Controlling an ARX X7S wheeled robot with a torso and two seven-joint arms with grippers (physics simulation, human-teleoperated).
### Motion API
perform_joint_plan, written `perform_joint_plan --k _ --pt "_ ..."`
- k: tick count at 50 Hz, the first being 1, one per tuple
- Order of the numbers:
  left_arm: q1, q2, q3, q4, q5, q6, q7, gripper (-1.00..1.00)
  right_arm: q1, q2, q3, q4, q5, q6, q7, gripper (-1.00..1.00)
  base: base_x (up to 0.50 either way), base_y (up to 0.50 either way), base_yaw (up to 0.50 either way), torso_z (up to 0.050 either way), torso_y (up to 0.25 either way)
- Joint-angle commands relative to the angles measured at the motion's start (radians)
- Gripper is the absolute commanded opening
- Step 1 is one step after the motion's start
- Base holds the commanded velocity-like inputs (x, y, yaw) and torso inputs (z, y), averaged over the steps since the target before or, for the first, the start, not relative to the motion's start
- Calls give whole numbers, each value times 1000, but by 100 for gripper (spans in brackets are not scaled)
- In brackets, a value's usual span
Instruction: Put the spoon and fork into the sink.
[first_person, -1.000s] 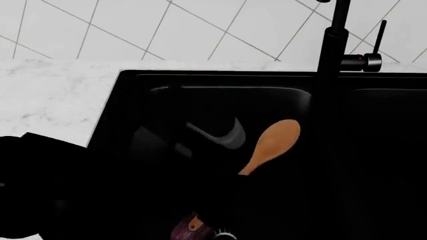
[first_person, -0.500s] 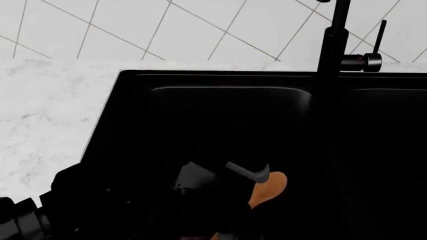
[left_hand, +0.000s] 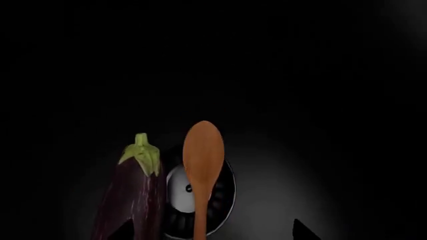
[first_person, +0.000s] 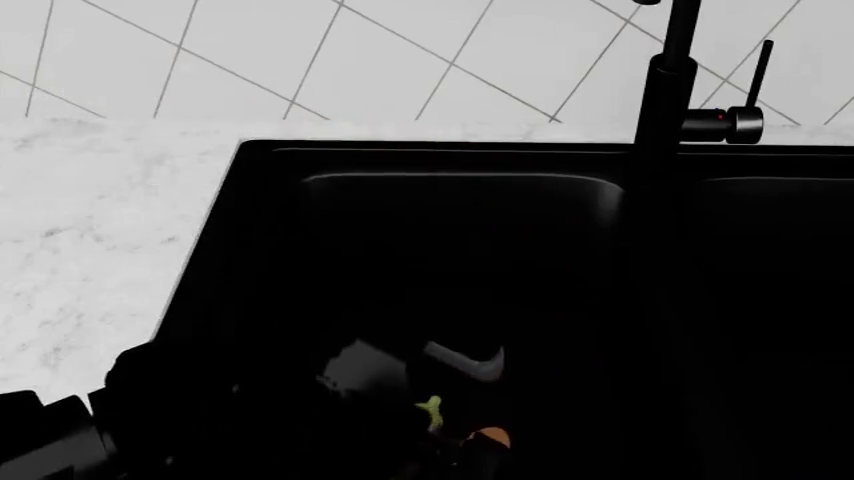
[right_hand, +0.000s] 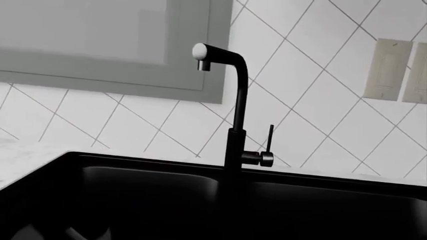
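Observation:
The orange-brown spoon (left_hand: 203, 150) lies lengthwise over the silver drain strainer (left_hand: 223, 190) on the floor of the black sink (left_hand: 313, 170), right beside a purple eggplant (left_hand: 133, 195). My left gripper (left_hand: 210, 233) is just above it and open. Its dark fingertips (left_hand: 300, 231) stand wide apart on either side of the handle and do not touch it. In the head view only the spoon's tip (first_person: 489, 437) and the eggplant's green stem (first_person: 430, 412) show, low in the left basin of the sink (first_person: 400, 160) under my left arm (first_person: 360, 368). The fork is out of view. My right gripper is not visible.
The tall black faucet (first_person: 663, 90) rises at the divider between the two basins and also appears as the faucet (right_hand: 237, 125) in the right wrist view. White marble counter (first_person: 94, 220) lies to the left of the sink. A tiled wall (first_person: 334, 60) stands behind.
My left arm came down and back toward the near side of the basin with the spoon. The spoon was raised and tilted a second ago; it now sits low by the eggplant.

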Motion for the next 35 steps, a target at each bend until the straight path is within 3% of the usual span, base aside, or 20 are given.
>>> perform_joint_plan --k 1,5,14,19,25,31,35 --pt "-38 23 -2 -10 -14 7 30 100 12 -29 35 0 -11 19 -22 100 0 0 0 0 0" --pt "-92 11 -11 34 -14 3 6 100 4 -28 33 6 -18 7 -25 100 0 0 0 0 0" --pt "-251 -296 -178 626 -69 80 -305 100 -16 4 30 12 -29 -35 -15 100 0 0 0 0 0" --pt "-299 -410 -250 832 -78 121 -423 100 -23 19 29 5 -33 -47 -3 100 0 0 0 0 0" --pt "-371 -601 -380 1119 -131 173 -549 100 -30 33 26 -1 -41 -59 11 100 0 0 0 0 0" --pt "-315 -786 -463 1334 -121 269 -614 100 -27 36 33 -19 -40 -42 30 100 0 0 0 0 0" --pt "-230 -888 -492 1414 -17 348 -608 100 -19 37 44 -29 -33 -30 39 100 0 0 0 0 0"
